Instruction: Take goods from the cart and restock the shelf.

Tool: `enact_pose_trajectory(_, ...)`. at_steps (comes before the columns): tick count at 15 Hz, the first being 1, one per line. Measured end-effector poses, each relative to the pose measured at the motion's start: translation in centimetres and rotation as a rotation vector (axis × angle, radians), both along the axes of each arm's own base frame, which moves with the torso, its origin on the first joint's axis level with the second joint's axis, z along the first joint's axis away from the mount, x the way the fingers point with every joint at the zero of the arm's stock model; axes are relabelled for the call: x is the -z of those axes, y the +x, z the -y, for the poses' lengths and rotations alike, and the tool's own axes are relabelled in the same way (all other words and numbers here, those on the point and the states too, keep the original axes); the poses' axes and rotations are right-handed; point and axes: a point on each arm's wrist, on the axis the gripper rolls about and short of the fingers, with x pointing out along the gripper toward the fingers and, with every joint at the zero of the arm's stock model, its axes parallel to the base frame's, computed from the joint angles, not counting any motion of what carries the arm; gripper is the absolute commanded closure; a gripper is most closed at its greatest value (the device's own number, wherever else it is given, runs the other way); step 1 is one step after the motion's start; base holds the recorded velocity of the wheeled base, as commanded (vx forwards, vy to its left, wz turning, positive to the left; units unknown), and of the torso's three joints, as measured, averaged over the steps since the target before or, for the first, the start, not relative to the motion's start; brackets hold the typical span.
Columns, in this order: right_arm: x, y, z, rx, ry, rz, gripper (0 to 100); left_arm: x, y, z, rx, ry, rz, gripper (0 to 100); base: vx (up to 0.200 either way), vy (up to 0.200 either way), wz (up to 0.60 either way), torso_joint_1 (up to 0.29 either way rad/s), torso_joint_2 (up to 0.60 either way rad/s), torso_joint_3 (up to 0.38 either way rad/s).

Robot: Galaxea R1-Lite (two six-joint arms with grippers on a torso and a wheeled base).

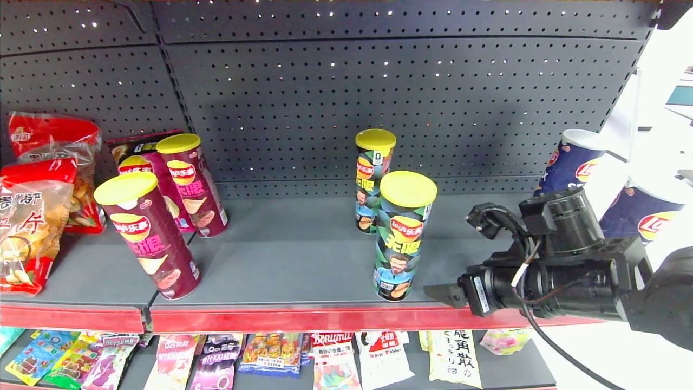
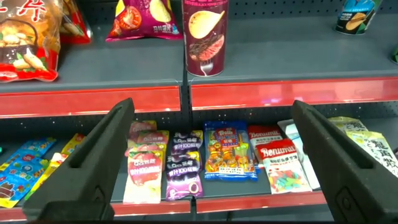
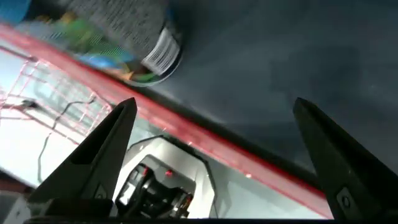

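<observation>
The right claw (image 3: 212,104) is spread wide, empty — the green crisp can (image 1: 403,235) stands just beside it. The left claw (image 2: 212,104) is likewise released.

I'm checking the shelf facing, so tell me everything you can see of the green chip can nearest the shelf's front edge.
The green chip can is a tall cardboard-looking tube with a flat yellow lid, printed in green and blue with a cartoon face and a red-and-yellow logo. It stands upright on the grey shelf, just behind the red front lip, label outward. A second green can stands behind it, apart. The open right gripper sits beside its base, apparently not touching.
</observation>
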Motion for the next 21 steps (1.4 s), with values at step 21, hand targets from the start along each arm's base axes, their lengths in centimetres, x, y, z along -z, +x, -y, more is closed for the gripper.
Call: enact_pose_trajectory(21, 1.4, 2.9, -1.7, -0.010, -0.117, 0.028, 0, 0.0, 0.0, 0.0, 0.000, 0.000, 0.000, 0, 0.000, 0.000, 0.00, 0.000, 0.00, 0.000)
